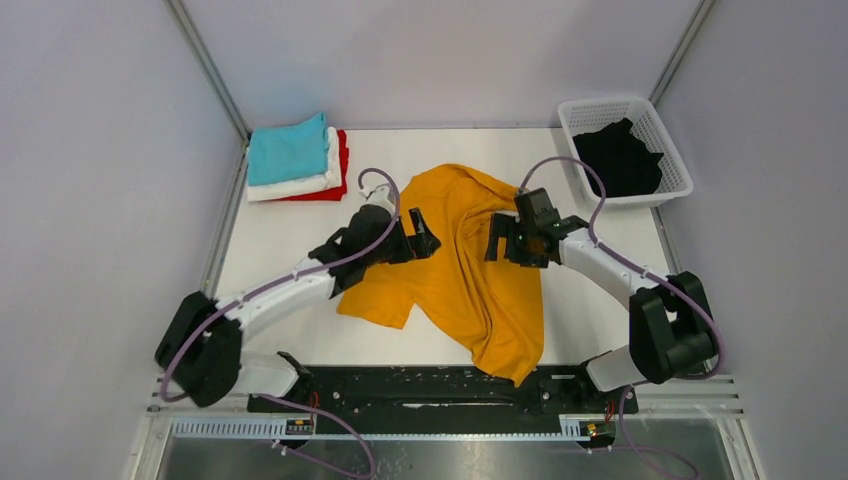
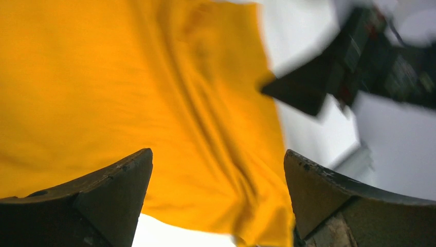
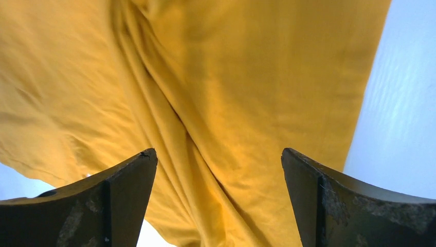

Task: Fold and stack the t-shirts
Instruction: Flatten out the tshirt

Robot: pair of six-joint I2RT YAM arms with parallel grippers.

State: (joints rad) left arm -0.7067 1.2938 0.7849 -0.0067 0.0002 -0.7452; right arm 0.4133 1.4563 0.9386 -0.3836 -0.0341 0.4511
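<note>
The orange shirt [image 1: 455, 275] is the one in play. It lies crumpled and slanted on the table [image 1: 280, 240], right between the two sets of fingers, with its lower hem trailing toward the arm bases.

The left gripper [image 1: 426, 232] hangs at the shirt's left edge, jaws spread wide, nothing in them. Through its own camera, cloth fills the gap between the fingers [image 2: 115, 193], and a ridge of folds runs just inside the right-hand one. The right gripper [image 1: 494, 240] faces it from the opposite edge, equally wide and empty, with a thick bundle of creases running down between its fingers [image 3: 121, 190].

My read is that this is the spreading-out step, before any fold. The next move calls for each side to pinch an edge or shoulder, not the bunched middle, and draw apart to flatten the cloth.

Beyond the left fingers sits the finished pile: a teal shirt [image 1: 288, 150] on top of a white shirt [image 1: 300, 185] on a red shirt [image 1: 338, 170]. Beyond the right fingers, the basket [image 1: 600, 108] holds one black shirt [image 1: 620, 160], heaped and not yet folded.
</note>
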